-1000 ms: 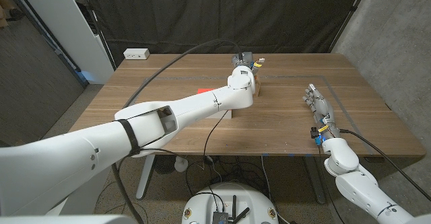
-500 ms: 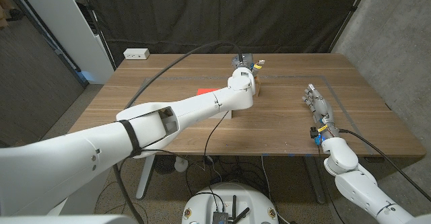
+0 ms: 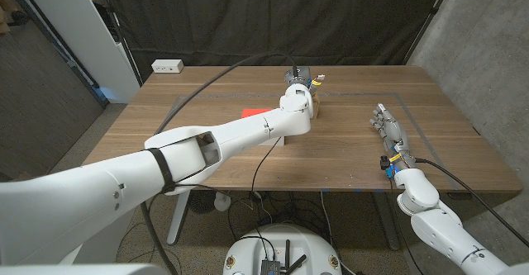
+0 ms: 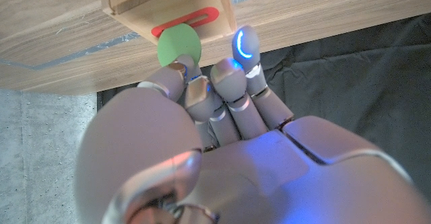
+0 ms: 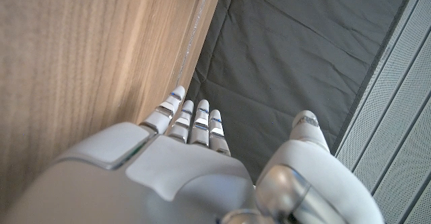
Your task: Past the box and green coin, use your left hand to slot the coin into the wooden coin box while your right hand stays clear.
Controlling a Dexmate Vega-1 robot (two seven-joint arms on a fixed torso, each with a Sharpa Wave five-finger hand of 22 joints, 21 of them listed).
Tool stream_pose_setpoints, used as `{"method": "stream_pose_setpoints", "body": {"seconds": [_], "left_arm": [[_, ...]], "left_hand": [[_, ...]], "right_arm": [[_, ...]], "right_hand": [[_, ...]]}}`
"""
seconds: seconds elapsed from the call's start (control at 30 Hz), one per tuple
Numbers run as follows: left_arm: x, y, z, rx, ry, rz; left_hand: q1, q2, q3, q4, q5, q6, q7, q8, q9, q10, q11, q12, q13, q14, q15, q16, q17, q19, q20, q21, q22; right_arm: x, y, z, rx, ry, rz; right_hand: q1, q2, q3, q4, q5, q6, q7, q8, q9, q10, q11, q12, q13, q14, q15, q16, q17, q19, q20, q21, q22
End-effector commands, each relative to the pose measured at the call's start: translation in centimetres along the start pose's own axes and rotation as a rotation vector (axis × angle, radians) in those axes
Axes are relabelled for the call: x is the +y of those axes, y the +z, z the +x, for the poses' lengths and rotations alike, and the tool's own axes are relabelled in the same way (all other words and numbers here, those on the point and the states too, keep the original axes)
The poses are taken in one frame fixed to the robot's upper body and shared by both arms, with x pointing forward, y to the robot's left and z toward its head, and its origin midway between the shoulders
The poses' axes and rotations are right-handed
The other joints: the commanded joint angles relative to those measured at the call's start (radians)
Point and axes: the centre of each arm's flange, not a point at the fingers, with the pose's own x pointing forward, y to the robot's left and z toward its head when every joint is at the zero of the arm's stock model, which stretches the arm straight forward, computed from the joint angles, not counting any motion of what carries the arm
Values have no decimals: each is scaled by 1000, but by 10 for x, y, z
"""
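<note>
The wooden surface (image 3: 207,126) carries the wooden coin box (image 4: 168,5) past its middle, toward the far edge. In the left wrist view the box's top face bears a long red-rimmed slot (image 4: 185,22), its long axis running along the face; whether anything lies inside the box cannot be told.

The left arm reaches out across the surface, and the left robot hand (image 4: 202,109) sits right at the box. Its fingers are drawn together, and the fingertips (image 4: 178,70) pinch the green coin (image 4: 178,47). The coin is a flat round disc held on edge, its face toward the wrist camera and its far rim touching or just entering the slot, set in line with it. One other fingertip, lit blue, lies just beside the slot's end, close to the box's edge.

The right robot hand (image 3: 390,129) is near the surface's right side, well apart from the box. Its fingers are straight and held side by side, with nothing in them, pointing toward the far edge.

A small red thing (image 3: 250,111) lies on the surface beside the left arm, and a white block (image 3: 167,65) sits at the far left corner.
</note>
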Motion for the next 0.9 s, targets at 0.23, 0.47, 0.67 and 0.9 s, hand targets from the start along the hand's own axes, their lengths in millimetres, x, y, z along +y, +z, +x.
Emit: {"method": "stream_pose_setpoints", "body": {"seconds": [0.23,0.47,0.67,0.9], "left_arm": [[-9,-1,2,0,-16,-3],[-12,0,2,9,-25,-6],[-15,-1,4,10,-35,-4],[-18,-2,5,22,-52,9]], "left_hand": [[8,-3,4,-1,7,115,60,-6,5,-1,-3,0,13,4,-5,2,7,1,-93,2,3],[8,-3,5,-1,8,118,60,-9,7,1,-3,-8,3,-1,-5,-3,6,1,-93,3,2],[8,-3,5,0,8,120,60,-11,7,2,-4,-11,1,1,-5,-1,10,-1,-92,2,1],[9,-5,6,-1,9,126,63,-18,1,1,-2,-10,7,3,-6,-3,10,0,-93,4,1]], "right_arm": [[0,-4,2,6,-1,1],[0,-6,2,12,-3,8],[-1,-6,2,8,-3,7],[-1,-6,3,7,-1,8]], "right_hand": [[12,2,-2,-1,4,0,1,3,6,8,3,4,2,7,6,9,1,2,4,1,3],[12,2,-3,-1,4,1,1,3,6,8,3,4,2,8,6,9,1,2,4,1,3],[11,2,-3,-1,4,2,1,3,6,9,2,4,2,8,5,9,1,3,5,1,3],[11,2,-3,-1,4,3,-1,4,6,8,1,4,2,9,4,9,1,4,5,2,3]]}}
